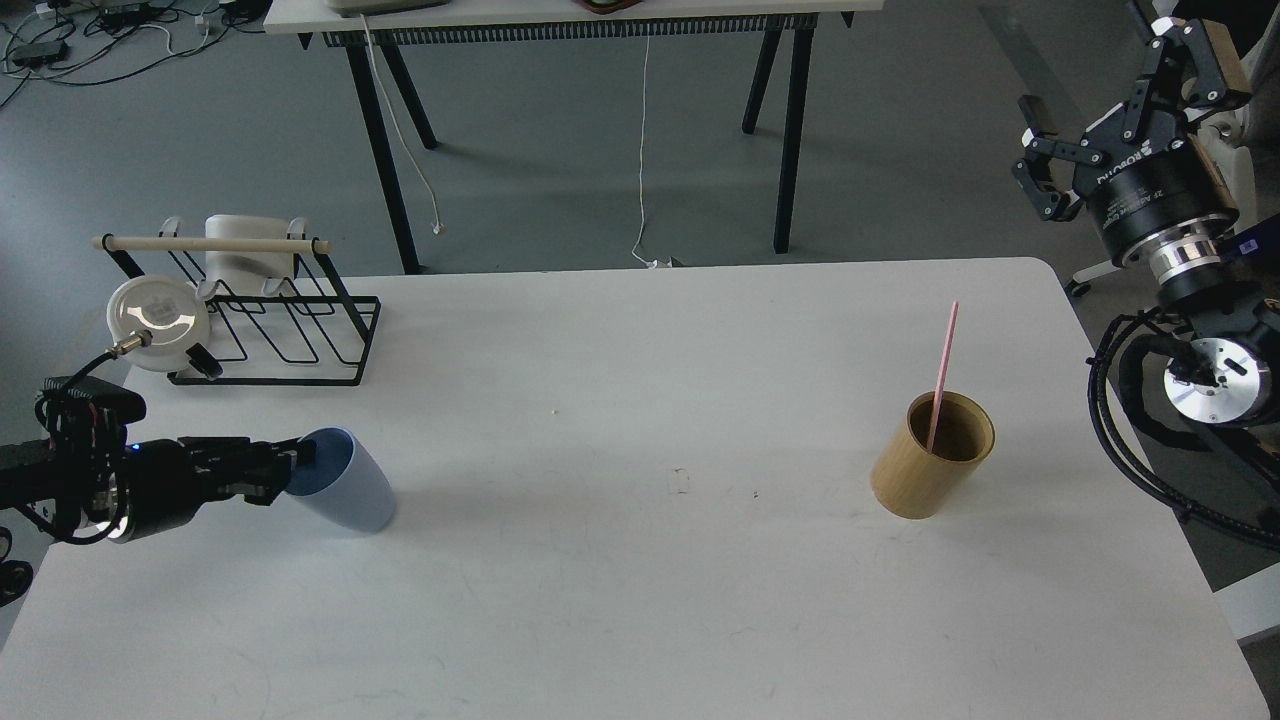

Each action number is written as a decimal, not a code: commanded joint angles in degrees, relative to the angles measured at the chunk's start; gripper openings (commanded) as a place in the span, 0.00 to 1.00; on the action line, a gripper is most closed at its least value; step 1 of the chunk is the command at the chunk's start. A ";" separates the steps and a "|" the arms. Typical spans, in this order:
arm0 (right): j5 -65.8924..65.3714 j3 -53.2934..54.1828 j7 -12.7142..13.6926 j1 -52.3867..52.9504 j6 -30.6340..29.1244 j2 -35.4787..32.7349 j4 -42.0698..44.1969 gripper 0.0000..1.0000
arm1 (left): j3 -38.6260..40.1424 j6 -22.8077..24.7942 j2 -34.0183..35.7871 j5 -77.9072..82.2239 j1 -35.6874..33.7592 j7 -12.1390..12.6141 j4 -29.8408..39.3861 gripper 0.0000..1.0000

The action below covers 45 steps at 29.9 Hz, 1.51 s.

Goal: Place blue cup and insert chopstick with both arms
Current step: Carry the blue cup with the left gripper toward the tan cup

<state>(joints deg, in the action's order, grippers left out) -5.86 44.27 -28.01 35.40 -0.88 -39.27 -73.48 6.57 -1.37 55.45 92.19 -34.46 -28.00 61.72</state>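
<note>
The blue cup (350, 490) is at the left of the white table (640, 600), tilted with its mouth toward my left arm. My left gripper (292, 462) comes in from the left and is shut on the cup's rim, with one finger inside the mouth. The pink chopstick (944, 365) stands leaning in a tan wooden cylinder (925, 470) at the right of the table. My right gripper (1110, 105) is open and empty, raised high beyond the table's right edge, well away from the chopstick.
A black wire rack (280, 335) with a pale wooden rod (210, 244) and white dishes (158, 320) stands at the table's back left corner. Another table's legs (790, 140) and cables lie behind. My right arm's cabling (1130, 440) hangs by the table's right edge.
</note>
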 commanded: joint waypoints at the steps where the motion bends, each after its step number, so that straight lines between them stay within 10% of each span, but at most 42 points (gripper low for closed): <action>1: -0.03 0.03 0.01 -0.24 0.00 0.07 0.18 1.00 | 0.55 0.49 2.73 -0.52 -0.17 0.00 4.09 0.00; 13: 0.06 4.95 0.01 -0.42 0.09 0.60 5.44 1.00 | 3.01 7.33 3.63 -3.24 -10.97 0.00 14.75 0.00; 27: 0.06 6.45 0.01 -0.42 0.00 -0.46 13.62 1.00 | -13.50 6.56 -31.26 -3.77 -27.24 0.00 -10.02 0.00; 45: 0.06 6.54 0.01 -0.42 -0.18 -0.46 17.22 1.00 | -18.33 -1.35 -47.70 2.03 -26.72 0.00 -20.14 0.00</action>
<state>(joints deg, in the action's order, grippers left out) -5.80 50.81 -27.99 34.96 -1.13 -39.73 -56.95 -10.41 -1.54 10.58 93.72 -62.06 -28.00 45.21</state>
